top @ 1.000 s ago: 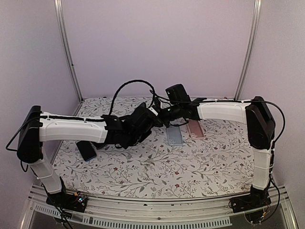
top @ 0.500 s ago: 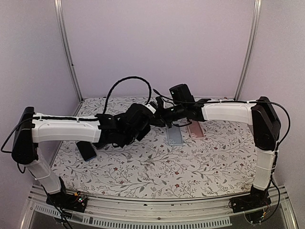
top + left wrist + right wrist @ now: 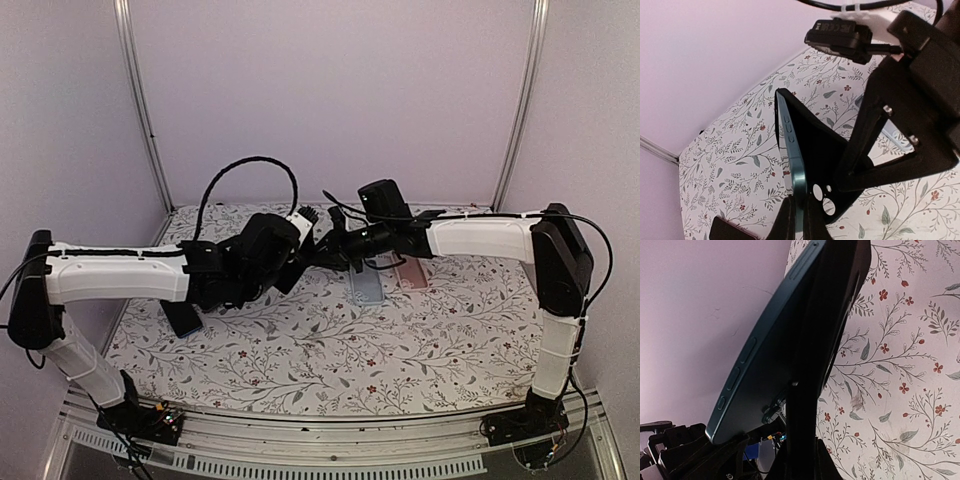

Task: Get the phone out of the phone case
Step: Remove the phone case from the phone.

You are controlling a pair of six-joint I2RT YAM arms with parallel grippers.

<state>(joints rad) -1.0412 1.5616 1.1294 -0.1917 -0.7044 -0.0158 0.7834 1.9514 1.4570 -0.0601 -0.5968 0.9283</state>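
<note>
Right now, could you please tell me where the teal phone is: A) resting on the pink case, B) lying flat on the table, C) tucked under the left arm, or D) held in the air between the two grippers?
D: the teal phone is up off the table, its lower end pinched by the left gripper, while the right gripper grips the black case at its back.

The right wrist view cuts off the upper end of the phone (image 3: 788, 135), and the right gripper (image 3: 845, 177) hides part of the phone case (image 3: 812, 147). From above, both are too small to tell apart; the left arm (image 3: 120, 275) half covers a dark slab (image 3: 183, 318).
</note>
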